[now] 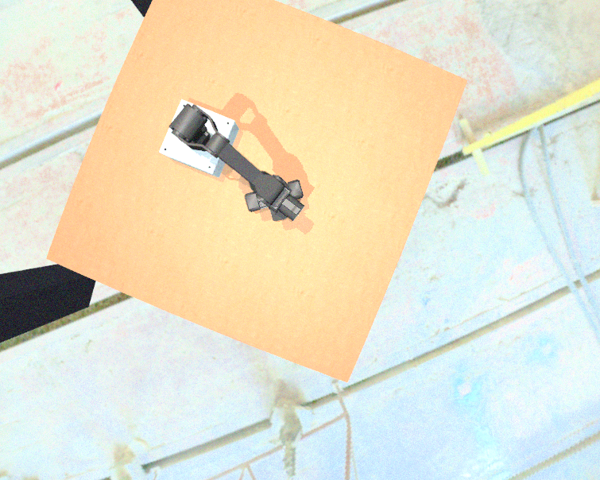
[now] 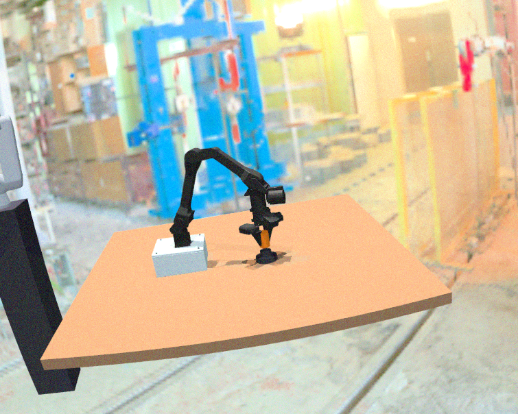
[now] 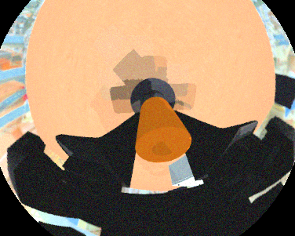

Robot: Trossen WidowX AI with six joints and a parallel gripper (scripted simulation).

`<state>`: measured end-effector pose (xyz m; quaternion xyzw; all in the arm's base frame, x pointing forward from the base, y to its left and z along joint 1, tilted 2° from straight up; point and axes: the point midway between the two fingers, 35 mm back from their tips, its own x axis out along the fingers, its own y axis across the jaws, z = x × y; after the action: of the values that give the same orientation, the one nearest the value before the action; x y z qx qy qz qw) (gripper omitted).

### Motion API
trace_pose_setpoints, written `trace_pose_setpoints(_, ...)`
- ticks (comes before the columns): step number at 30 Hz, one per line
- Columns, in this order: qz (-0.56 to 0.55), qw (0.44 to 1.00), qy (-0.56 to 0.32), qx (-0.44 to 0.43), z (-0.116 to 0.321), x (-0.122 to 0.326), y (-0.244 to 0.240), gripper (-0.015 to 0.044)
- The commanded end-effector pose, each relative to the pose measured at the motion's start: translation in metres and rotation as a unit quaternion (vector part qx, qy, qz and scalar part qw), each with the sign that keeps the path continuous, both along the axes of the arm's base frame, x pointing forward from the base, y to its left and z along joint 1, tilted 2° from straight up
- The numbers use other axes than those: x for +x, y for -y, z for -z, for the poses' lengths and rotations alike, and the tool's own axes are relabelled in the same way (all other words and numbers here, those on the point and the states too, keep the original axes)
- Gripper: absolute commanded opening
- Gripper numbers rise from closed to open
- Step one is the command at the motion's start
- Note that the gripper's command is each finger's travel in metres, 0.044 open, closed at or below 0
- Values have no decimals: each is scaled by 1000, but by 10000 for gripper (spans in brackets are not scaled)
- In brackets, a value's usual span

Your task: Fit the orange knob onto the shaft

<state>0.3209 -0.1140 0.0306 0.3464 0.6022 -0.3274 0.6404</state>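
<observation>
The table (image 1: 166, 234) (image 2: 259, 303) (image 3: 147, 23) spreads out below my gripper on every side, a flat orange-tan board. A tall black column (image 2: 18, 294) stands well apart from my gripper, past the table's edge on the far side of my own base. My arm (image 1: 241, 164) (image 2: 189, 188) arches up from that base and bends down to my gripper, which points at the table. The white block (image 1: 174, 151) (image 2: 180, 266) (image 3: 180, 169) under my arm sits on the tabletop, off to the side of my gripper. My gripper (image 1: 273, 199) (image 2: 265, 239) (image 3: 156, 114) is pinching the orange knob, one finger on each side of it. Directly beneath my fingertips is the dark round pedestal (image 2: 266, 257) (image 3: 152, 86), resting on the table. The orange knob (image 2: 265, 238) (image 3: 162, 132) is upright between my fingers, its lower end just above the pedestal's wide part. I can't tell whether the shaft has entered its hole.
</observation>
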Motion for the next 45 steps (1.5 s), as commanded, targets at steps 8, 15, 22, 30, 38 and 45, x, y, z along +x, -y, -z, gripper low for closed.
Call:
trace_pose_setpoints(8, 22, 1000, 1, 2, 1, 0, 0, 0)
trace_pose_setpoints(15, 8, 1000, 1, 1, 1, 0, 0, 0)
trace_pose_setpoints(22, -2, 1000, 1, 1, 1, -1, -1, 0)
trace_pose_setpoints(30, 0, 1000, 1, 1, 8, -1, -1, 0)
trace_pose_setpoints(38, 0, 1000, 1, 1, 15, 0, -1, 0)
trace_pose_setpoints(45, -3, 1000, 1, 0, 15, 0, 0, 0)
